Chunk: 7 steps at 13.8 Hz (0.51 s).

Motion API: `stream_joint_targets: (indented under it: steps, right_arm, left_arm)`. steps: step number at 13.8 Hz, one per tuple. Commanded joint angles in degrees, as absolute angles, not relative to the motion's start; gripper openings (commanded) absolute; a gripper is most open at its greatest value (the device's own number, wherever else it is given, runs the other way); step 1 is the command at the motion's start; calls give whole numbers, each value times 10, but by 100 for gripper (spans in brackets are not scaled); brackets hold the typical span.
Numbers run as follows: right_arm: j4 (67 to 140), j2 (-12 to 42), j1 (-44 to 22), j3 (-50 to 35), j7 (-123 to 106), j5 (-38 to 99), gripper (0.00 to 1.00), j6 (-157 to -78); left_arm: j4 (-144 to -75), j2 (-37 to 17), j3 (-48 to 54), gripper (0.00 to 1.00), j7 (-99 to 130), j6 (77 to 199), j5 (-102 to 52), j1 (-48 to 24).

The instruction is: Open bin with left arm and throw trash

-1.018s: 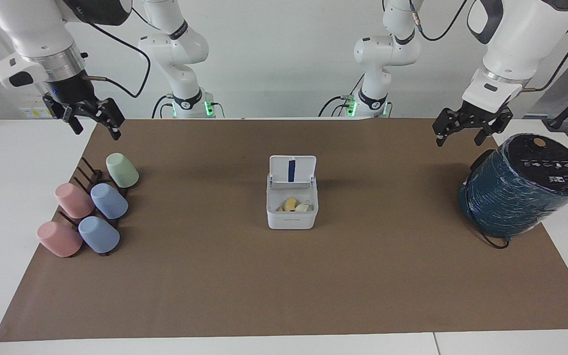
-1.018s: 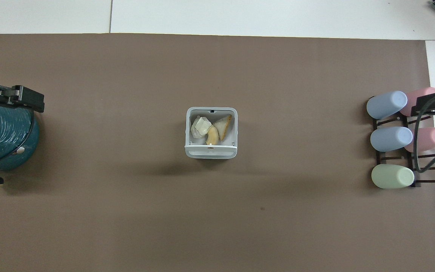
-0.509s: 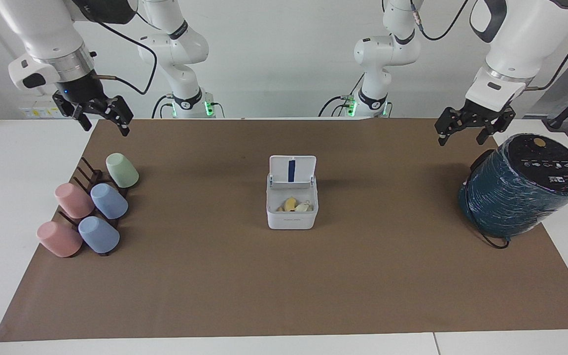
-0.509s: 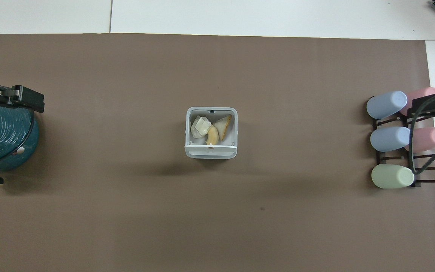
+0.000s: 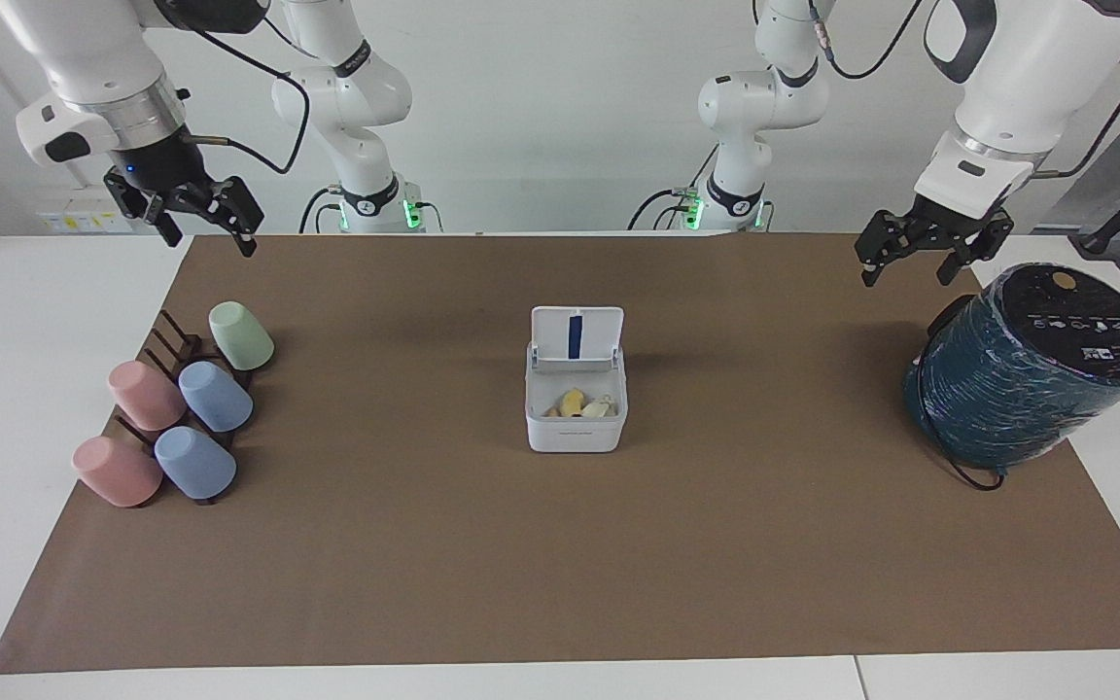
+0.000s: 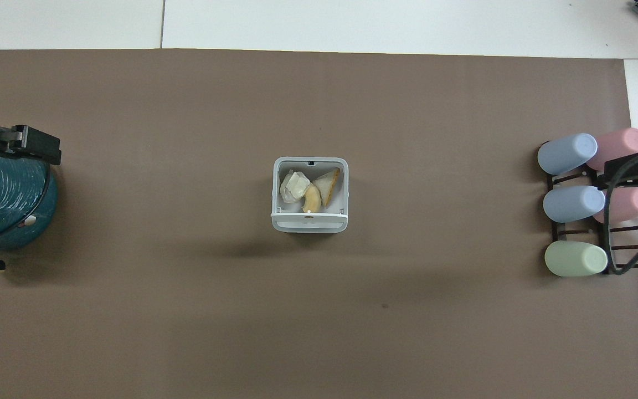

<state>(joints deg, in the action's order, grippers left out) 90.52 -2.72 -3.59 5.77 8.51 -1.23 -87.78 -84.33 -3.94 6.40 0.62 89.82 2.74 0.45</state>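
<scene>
The white square bin stands in the middle of the brown mat, its lid hinged upright and showing a blue stripe. Inside lies the trash: a white lumpy wad, a pale yellow wedge and a yellow crescent, seen together in the facing view as trash. My left gripper hangs open and empty in the air beside the teal cylinder. My right gripper hangs open and empty over the mat's corner at the right arm's end.
A large dark teal cylinder with a black top stands at the left arm's end of the mat. Several pastel cups lie on a dark rack at the right arm's end.
The right gripper has drawn back slightly toward the robots' end. The left gripper has not moved. The bin and the trash have not moved.
</scene>
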Motion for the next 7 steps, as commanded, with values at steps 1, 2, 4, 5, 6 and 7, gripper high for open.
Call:
stream_joint_targets:
  steps: [1,2,4,5,6,7]
  right_arm:
    - [911,-35,-34,57,76,-4,100,-872]
    - [911,-35,-35,57,76,-4,100,-873]
    - [911,-35,-35,57,76,-4,100,-873]
    - [911,-35,-35,57,76,-4,100,-873]
    - [911,-35,-35,57,76,-4,100,-873]
    - [911,-35,-35,57,76,-4,100,-873]
  left_arm:
    - [-852,-29,67,100,5,899,25,6]
    - [-850,-29,67,100,4,899,25,7]
    - [-850,-28,67,100,-1,899,25,7]
    - [-851,-28,67,100,-1,899,25,7]
    - [-850,-28,67,100,-2,899,25,9]
    - [-851,-28,68,100,-2,899,25,10]
